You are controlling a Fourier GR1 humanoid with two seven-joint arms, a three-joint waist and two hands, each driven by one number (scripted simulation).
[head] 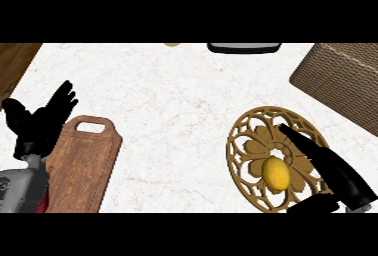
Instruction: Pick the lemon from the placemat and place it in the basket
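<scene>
A yellow lemon [276,173] lies on the round golden openwork placemat [247,145] at the lower right of the counter. My right hand [334,172] hovers over the placemat's right side, fingers straight and pointing up-left, thumb low near the lemon's lower right; it is open and not holding the lemon. A brown woven basket [341,79] stands at the upper right corner. My left hand [40,122] rests open at the left edge, fingers up.
A wooden cutting board [83,165] with a handle hole lies at the lower left beside the left hand. A dark tray-like object [244,47] sits at the counter's far edge. A wood surface [15,60] borders the counter's top left.
</scene>
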